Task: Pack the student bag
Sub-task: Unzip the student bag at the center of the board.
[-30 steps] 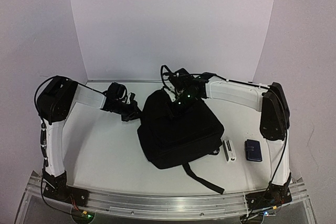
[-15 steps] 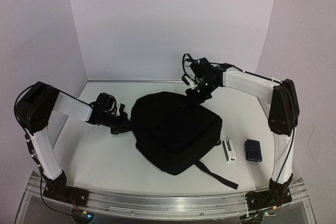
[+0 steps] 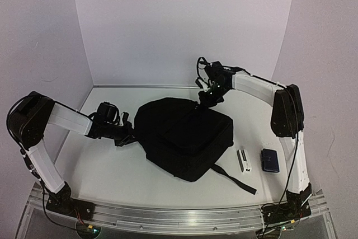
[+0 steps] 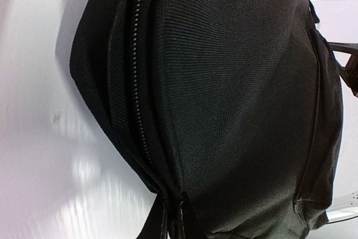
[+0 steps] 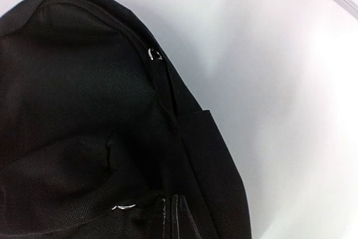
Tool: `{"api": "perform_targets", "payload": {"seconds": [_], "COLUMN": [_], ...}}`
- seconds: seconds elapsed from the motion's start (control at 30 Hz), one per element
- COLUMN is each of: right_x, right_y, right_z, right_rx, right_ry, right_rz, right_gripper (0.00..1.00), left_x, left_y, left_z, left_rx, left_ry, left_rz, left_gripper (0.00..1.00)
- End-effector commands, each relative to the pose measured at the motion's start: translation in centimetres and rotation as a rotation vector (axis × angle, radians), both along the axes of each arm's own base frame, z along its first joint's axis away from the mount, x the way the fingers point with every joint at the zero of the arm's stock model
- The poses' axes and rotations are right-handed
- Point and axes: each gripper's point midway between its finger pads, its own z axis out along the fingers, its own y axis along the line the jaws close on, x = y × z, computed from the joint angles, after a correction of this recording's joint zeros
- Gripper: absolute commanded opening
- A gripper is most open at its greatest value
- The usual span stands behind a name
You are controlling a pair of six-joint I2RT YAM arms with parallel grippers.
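- The student bag (image 3: 184, 137) lay flat near the middle of the bench (image 3: 112, 166), a big black soft lump, by far the largest thing there.
- Its zip (image 4: 137, 110) ran closed along the curved edge in the left wrist view, the teeth meeting all the way down.
- In the right wrist view a small metal ring (image 5: 154, 54) sat on the seam at the bag's rounded corner.
- One strap (image 3: 235, 178) trailed off the near right corner, lying loose on the bench.
- The left end effector (image 3: 130, 136) was right against the bag's left edge, its jaws drawn narrow. I could not tell whether any fabric was pinched between them.
- The right end effector (image 3: 203, 102) was at the bag's far right corner, touching it, also closed down tight. What it gripped, if anything, was hidden.
- Just right of the bag lay a small white object (image 3: 244, 160), and beside that, a little apart, a small dark-blue case (image 3: 270, 160).
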Motion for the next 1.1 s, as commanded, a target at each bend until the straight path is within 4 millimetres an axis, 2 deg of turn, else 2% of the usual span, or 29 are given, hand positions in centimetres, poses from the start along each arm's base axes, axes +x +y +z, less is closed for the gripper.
{"api": "perform_targets", "payload": {"seconds": [0.0,0.17,0.23,0.3,0.43,0.53,0.67,0.77,0.8,0.93,1.07], "right_x": [1.1,-1.9,-2.5,-2.4,-0.4,0.7,1.4,1.3,1.1,-0.4,-3.7], "right_y": [2.9,9.4,11.4,12.5,12.7,12.5,11.9,11.3,11.0,9.4,7.4], "right_z": [1.6,1.9,2.4,2.7,3.2,3.4,4.2,5.7,6.4,10.1,12.9], "right_rx": [0.099,0.150,0.169,0.172,0.136,0.113,0.085,0.084,0.083,0.086,0.109], "right_ry": [-0.026,-0.018,-0.031,-0.057,-0.144,-0.190,-0.239,-0.262,-0.268,-0.298,-0.281], "right_rz": [-0.017,0.083,0.109,0.117,0.078,0.062,0.043,0.036,0.041,0.053,0.079], "right_gripper": [0.00,0.00,0.00,0.00,0.00,0.00,0.01,0.14,0.22,0.56,0.78], "left_x": [-3.0,-5.2,-5.9,-6.7,-8.1,-8.9,-9.2,-8.8,-8.6,-8.0,-7.5], "left_y": [2.2,4.3,4.9,5.1,4.4,2.2,-0.6,-1.1,-1.1,0.2,2.0], "left_z": [0.1,0.9,1.3,1.4,1.5,1.6,0.6,0.3,0.5,3.0,6.8], "left_rx": [0.015,0.042,0.050,0.041,0.038,0.050,0.048,0.036,0.035,0.053,0.134], "left_ry": [0.049,0.045,0.040,0.040,0.027,0.003,0.031,0.040,0.034,-0.028,-0.119], "left_rz": [0.064,0.125,0.143,0.156,0.160,0.120,0.076,0.095,0.106,0.169,0.199], "left_gripper": [0.00,0.00,0.00,0.00,0.00,0.00,0.00,0.02,0.07,0.42,0.64]}}
